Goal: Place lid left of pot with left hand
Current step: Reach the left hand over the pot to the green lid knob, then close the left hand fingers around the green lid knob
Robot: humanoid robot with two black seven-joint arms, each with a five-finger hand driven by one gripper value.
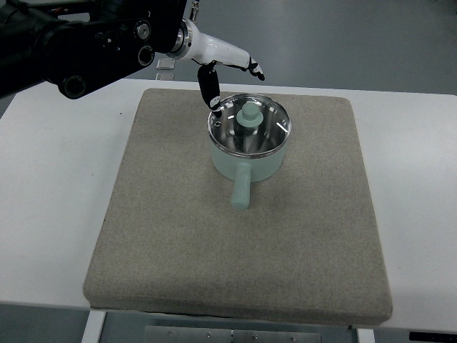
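Setting is a robot test bench in a lab or workshop, not a home kitchen: plain white table (50,186) carrying a grey felt mat (235,243), bare grey-blue floor (343,43) beyond, and a single mint pot (248,146) staged near the middle of the mat's back edge

A single top view looks steeply down from the robot's side, facing across a white table (50,186) toward grey floor along the upper edge of the frame. It stands moderately far off: the whole tan mat (243,236) fills the centre, while the table runs past both side edges
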